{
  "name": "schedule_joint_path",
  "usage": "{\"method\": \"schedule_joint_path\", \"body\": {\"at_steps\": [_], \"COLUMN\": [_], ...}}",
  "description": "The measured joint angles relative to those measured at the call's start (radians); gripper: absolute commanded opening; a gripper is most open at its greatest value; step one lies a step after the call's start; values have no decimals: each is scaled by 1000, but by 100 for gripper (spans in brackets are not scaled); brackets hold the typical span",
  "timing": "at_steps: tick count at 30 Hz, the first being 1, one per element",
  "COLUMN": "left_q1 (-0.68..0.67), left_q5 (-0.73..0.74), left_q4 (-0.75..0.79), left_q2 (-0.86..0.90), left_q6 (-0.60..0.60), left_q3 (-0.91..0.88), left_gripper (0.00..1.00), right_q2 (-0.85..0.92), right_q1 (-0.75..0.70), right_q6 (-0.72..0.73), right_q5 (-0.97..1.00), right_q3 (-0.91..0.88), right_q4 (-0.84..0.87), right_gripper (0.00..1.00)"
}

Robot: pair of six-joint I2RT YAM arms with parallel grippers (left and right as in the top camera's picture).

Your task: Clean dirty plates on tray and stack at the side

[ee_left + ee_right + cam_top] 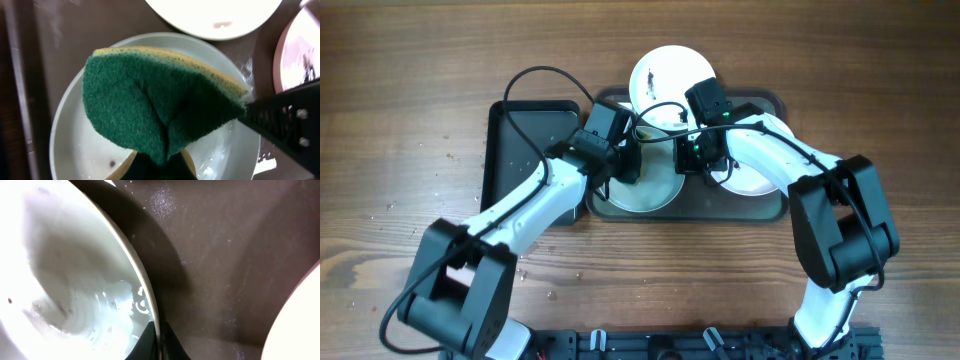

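The job in hand is washing the first plate. Three plates are on the big grey tray (pixel 720 212), which sits in the middle of the wooden surface (pixel 400 120), and none is stacked at the side yet. The left fingers (pixel 150 171) are clenched on a green and yellow sponge (pixel 155 105) and hold it over the near-left plate (pixel 645 195). I cannot tell if the sponge touches the plate. The right fingers (pixel 145 345) are pinched tight on the right rim of that same plate, one finger on each side of the rim, so it looks like they keep the plate from sliding. The plate looks wet and shiny, but a small dark spot (pixel 111 162) shows on its near-left part, not under the sponge. So this plate does not look clean yet. The far plate (pixel 665 70) lies at the far edge of the tray and pokes out past the rim, and it has a little mark on it too. The right plate (pixel 750 185) lies under the right arm. A small black tray (pixel 525 140) sits just left of the big one. Next, I think the sponge should go down and rub toward that dark spot while the other fingers hold the rim steady. The push should be soft, so the wet plate does not tip or slip out.
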Motion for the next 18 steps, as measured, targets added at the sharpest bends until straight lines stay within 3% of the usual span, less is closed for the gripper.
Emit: {"method": "schedule_joint_path", "body": {"at_steps": [11, 18], "left_q1": [134, 161], "left_q5": [271, 363], "left_q4": [0, 34], "left_q2": [93, 154], "left_q6": [122, 158], "left_q3": [0, 0], "left_gripper": [4, 4], "right_q2": [0, 0], "right_q1": [1, 1], "right_q6": [0, 0], "right_q5": [-3, -3], "right_q3": [0, 0], "right_q4": [0, 0], "right_gripper": [4, 4]}}
